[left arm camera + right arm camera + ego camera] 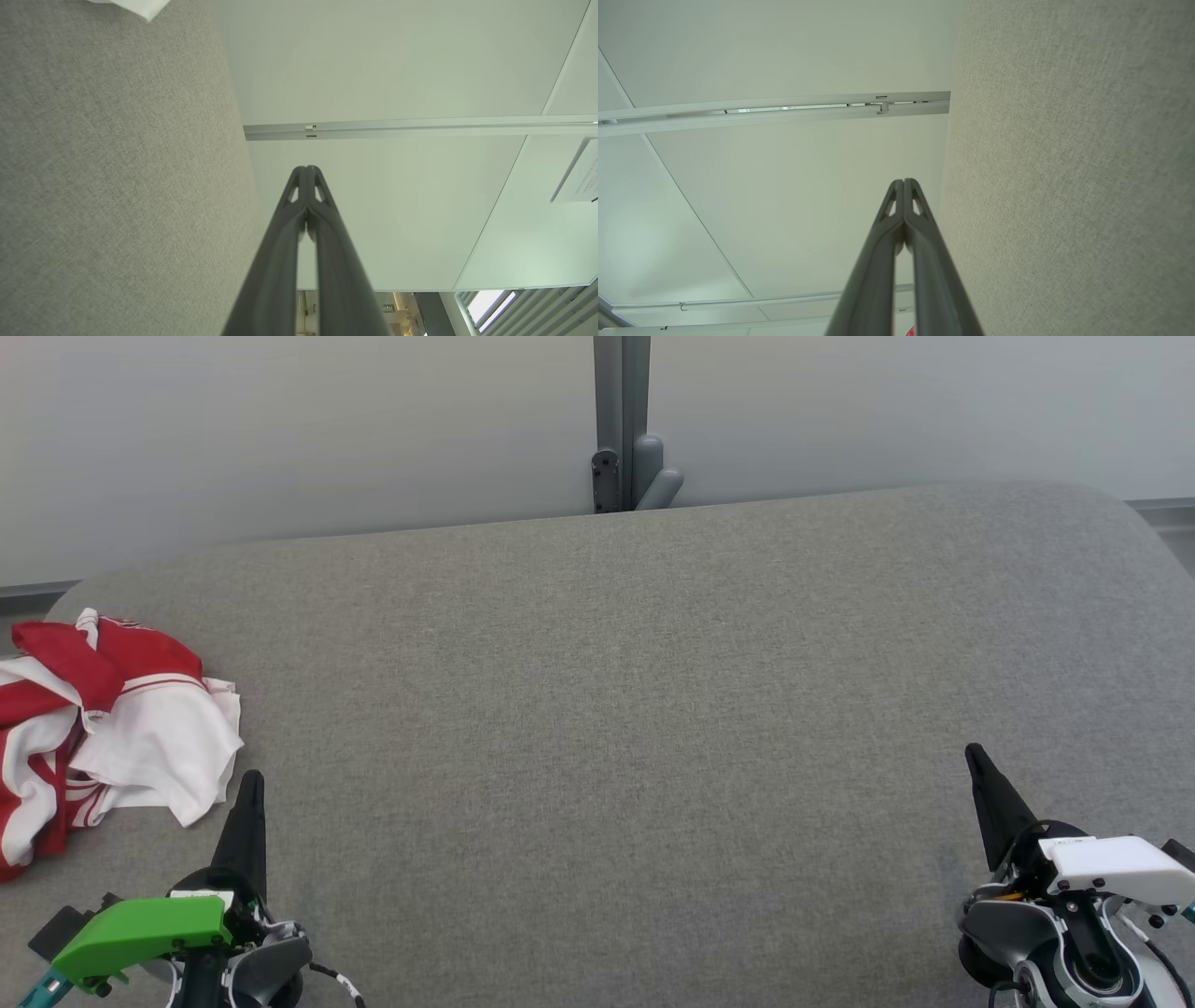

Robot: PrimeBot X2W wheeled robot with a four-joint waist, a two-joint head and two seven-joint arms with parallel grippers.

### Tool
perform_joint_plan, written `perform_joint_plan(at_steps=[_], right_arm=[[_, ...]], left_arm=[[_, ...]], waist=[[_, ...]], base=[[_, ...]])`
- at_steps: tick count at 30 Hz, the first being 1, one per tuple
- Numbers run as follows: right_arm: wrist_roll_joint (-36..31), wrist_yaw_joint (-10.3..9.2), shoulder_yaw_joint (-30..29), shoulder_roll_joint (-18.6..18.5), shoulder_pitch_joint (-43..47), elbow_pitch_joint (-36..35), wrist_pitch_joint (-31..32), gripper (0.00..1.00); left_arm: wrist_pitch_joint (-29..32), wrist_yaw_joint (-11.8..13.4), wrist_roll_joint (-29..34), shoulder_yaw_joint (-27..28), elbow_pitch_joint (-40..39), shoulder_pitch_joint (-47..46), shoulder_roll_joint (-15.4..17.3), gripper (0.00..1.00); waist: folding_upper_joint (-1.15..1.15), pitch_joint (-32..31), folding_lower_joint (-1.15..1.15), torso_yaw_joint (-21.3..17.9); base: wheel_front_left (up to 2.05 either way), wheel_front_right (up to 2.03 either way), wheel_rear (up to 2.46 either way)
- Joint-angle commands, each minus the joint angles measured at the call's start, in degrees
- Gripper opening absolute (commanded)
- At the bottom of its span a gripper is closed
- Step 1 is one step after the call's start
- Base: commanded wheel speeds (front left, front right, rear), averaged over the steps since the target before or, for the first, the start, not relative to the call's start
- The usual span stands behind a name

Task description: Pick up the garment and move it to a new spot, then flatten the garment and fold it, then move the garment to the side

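Garment: crumpled, just left of left gripper; right gripper well apart. Both clenched empty, apparently parked, pickup unstarted.

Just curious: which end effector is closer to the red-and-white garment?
The left end effector, with the green cover: its tip is beside the garment, while the white-covered right end effector is far across the grey surface.

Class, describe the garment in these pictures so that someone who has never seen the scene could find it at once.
Start with the wide grey fabric surface across the head view. Go to its left edge, just beyond the tip of the left end effector. There lies the garment, a crumpled red-and-white heap with thin stripes, unlike the smooth, plain grey around it.
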Motion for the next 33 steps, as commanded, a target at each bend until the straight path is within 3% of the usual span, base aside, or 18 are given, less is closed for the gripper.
perform_joint_plan(at_steps=[1, 8, 9, 23, 33], right_arm=[[-0.25, 0.02, -0.14, -0.02, -0.54, 0.11, 0.21, 0.0], [-0.27, 0.02, -0.17, -0.01, -0.54, 0.11, 0.23, 0.0], [-0.02, 0.0, -0.02, 0.01, 0.0, 0.0, -0.01, 1.0], [-5.18, -0.01, 1.15, -0.74, 0.18, -0.76, -3.14, 1.0], [-20.13, 0.0, 1.88, -1.73, -1.0, -5.77, -5.83, 1.0]], left_arm=[[0.06, -0.35, 0.07, 0.17, 0.07, -0.82, 0.0, 0.0], [0.06, -0.35, 0.07, 0.17, 0.07, -0.82, 0.0, 0.0], [-0.01, -0.01, 0.0, 0.0, -0.01, -0.01, 0.0, 1.0], [-3.03, 0.1, 4.02, -1.67, 0.17, -1.26, 0.12, 1.0], [-5.56, 0.22, 18.47, -2.16, -3.06, -3.13, 0.09, 1.0]], waist=[[0.0, 0.0, 0.0, 0.0], [0.0, 0.0, 0.0, 0.0], [0.0, 0.0, 0.0, 0.0], [0.0, -0.06, 0.0, -0.02], [0.0, -0.04, 0.0, -0.05]], base=[[0.0, 0.0, 0.0], [0.0, 0.0, 0.0], [0.0, 0.0, 0.0], [0.0, 0.0, 0.0], [0.0, 0.0, 0.0]])
